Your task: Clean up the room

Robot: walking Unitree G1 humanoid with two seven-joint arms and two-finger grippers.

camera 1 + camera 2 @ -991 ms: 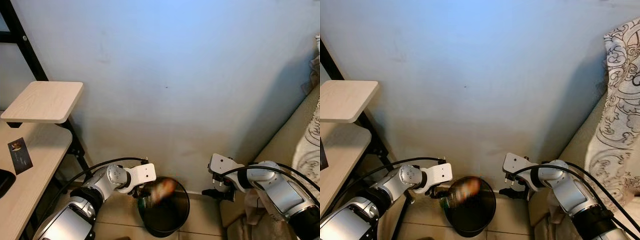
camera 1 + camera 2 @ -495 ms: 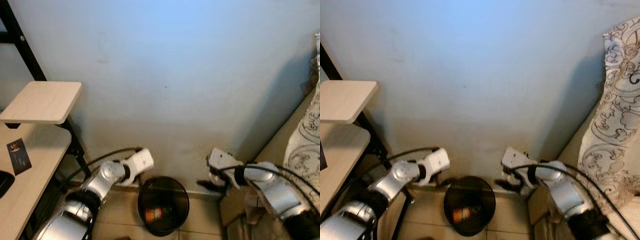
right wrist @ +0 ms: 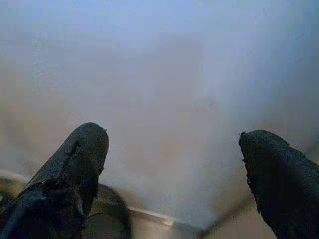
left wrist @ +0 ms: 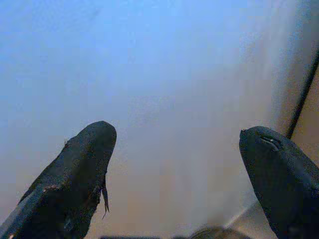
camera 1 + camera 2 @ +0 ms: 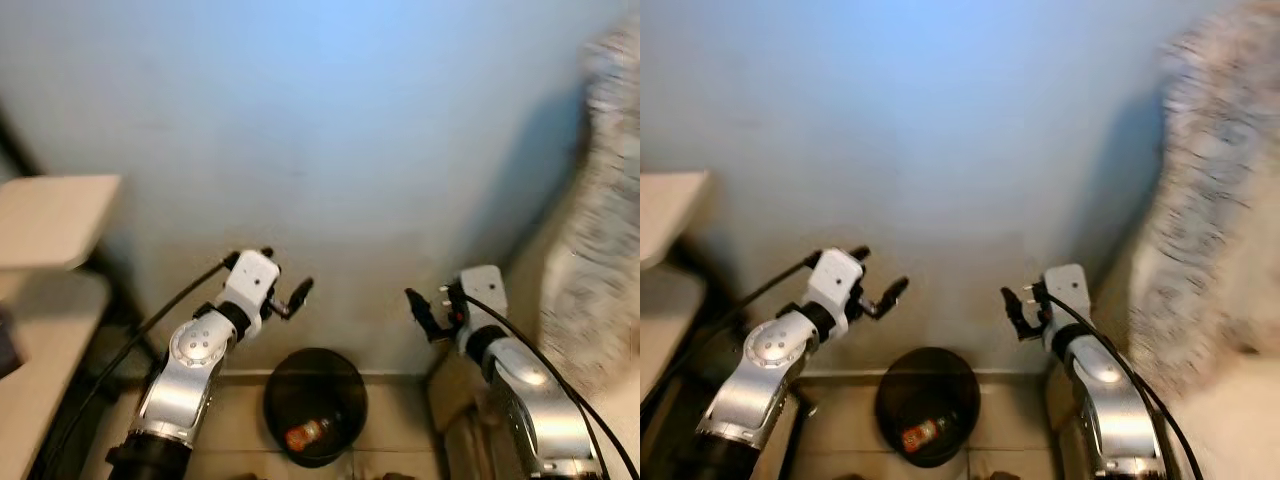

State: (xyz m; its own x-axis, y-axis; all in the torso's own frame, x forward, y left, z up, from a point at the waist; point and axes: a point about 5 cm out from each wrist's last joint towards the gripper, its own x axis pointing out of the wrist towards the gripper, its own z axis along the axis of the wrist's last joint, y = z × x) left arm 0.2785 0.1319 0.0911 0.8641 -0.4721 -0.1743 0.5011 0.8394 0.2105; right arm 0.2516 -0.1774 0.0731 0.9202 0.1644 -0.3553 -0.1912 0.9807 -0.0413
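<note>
While the head views are blurred, the items read as follows, from the left of the frame to the right.

Desk [image 5: 45,215]: pale wood, far left edge, nothing on it identifiable.

Left claw [image 5: 290,297]: left of centre, raised in front of the wall [image 5: 330,130], above and to the left of the bin; fingers spread wide, nothing between them.

Bin [image 5: 350,385]: round, black, lower centre, on the tiled floor [image 5: 235,425] against the wall.

Bottle [image 5: 307,433]: small reddish-orange piece of litter lying at the bottom of the bin. This item appears disposed of.

Right claw [image 5: 420,310]: right of centre, above and to the right of the bin; fingers likewise apart and empty.

Patterned fabric [image 5: 605,200]: right edge, too blurred to identify further.

Handling note: with both claws empty, the step in hand looks like turning off to find the next item. Best done by keeping both arms drawn in, clear of the wall and the bin rim, so that the bin is not tipped.
</note>
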